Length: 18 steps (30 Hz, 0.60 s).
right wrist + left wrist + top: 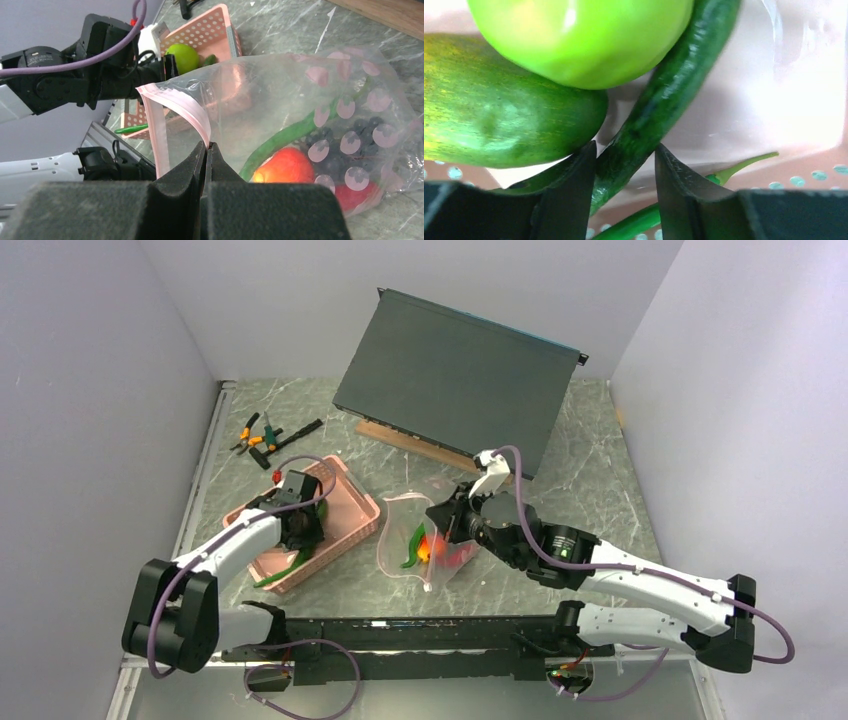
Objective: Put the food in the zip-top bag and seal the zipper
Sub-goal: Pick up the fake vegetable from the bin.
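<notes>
In the left wrist view my left gripper is down in the pink basket. Its jaws straddle a long green cucumber: the cucumber touches the left finger and a gap shows at the right finger. A bright green apple and an orange-green mango lie just beyond. My right gripper is shut on the pink zipper, holding the zip-top bag open. Inside lie a green pepper, an orange-red piece, dark grapes and a red piece.
Orange-handled pliers lie at the back left. A dark panel leans on a wooden board behind the bag. The basket sits left of the bag. Walls close both sides, and a black rail runs along the near edge.
</notes>
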Tool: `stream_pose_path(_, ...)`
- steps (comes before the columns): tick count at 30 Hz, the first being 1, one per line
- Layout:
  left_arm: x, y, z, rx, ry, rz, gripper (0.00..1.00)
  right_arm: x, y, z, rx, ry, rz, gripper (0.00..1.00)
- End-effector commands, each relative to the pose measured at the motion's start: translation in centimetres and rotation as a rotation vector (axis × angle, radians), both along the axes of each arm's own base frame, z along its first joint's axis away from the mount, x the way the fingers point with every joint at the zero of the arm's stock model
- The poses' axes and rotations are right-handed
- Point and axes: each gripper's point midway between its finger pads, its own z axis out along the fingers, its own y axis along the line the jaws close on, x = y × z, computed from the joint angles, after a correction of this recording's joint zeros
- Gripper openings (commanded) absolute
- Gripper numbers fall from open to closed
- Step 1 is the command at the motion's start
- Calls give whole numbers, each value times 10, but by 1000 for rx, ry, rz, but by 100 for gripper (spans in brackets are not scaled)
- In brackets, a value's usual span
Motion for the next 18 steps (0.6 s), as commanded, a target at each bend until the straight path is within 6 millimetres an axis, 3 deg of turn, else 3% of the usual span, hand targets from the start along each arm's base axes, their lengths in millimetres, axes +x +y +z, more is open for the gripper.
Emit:
stream_pose_path(1, 15, 6, 16, 42, -95, -11, 43, -1, 10, 15, 37, -14, 28, 0)
stream_pose_path(7, 22, 3, 58, 6, -235, -41, 19, -1, 12, 12, 40, -8, 24, 0)
stream_pose_path(18, 15, -11, 133, -122, -476, -107, 16, 1, 12, 12, 30, -5, 16, 0)
